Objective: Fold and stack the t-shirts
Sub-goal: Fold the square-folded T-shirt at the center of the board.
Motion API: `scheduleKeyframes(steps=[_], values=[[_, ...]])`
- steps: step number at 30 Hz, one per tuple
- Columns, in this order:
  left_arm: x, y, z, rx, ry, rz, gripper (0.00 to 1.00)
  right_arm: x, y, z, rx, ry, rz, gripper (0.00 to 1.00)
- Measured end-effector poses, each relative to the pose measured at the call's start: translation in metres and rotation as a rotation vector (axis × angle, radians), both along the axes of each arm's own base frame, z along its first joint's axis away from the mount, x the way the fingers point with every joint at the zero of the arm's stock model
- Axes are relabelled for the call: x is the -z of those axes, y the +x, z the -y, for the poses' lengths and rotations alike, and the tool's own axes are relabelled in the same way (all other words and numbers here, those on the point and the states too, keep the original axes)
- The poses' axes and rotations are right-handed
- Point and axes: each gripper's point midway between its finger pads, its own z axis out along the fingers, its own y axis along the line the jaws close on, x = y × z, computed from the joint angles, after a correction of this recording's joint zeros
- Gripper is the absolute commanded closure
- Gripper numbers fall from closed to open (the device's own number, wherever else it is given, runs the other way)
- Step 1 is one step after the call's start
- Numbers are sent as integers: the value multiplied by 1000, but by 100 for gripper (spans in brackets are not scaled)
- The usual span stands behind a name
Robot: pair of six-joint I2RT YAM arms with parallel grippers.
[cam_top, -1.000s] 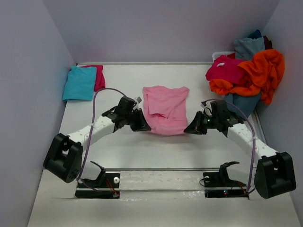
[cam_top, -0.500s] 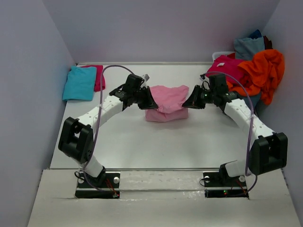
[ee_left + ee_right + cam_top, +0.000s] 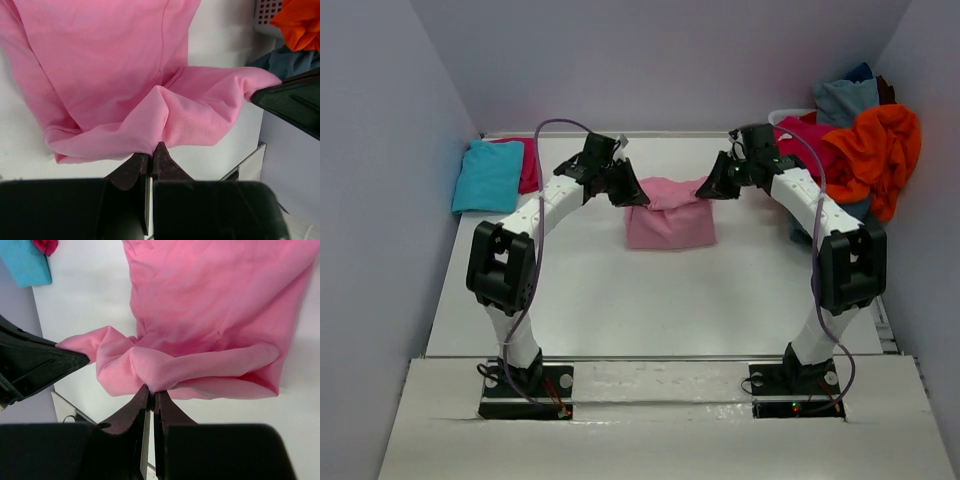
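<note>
At the far left of the surface, against the wall: a flat folded turquoise t-shirt lying partly over a folded magenta t-shirt, well apart from everything else. Next along, the left arm reaching forward and inward, left jaws clenched on a bunched pinch of the light pink t-shirt at its near left corner. In the middle, on the far half of the surface: that pink t-shirt, doubled over, near edge raised and stretched between the two pinches, long axis running left to right, lower part resting on the surface and draping toward the near edge. Collar end hard to tell, cloth too bunched at both pinches. Right of it, the right arm mirrored, right jaws likewise shut tight on the opposite corner fold. Far right, a loose heap: loose magenta t-shirt, orange t-shirt, grey-blue t-shirt, piled over a white basket.
</note>
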Motion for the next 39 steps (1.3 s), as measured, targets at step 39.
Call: scheduleKeyframes(steps=[39], values=[[22,146,27,-15,-145,28,92,62,100,29,155,-97,-48,93]])
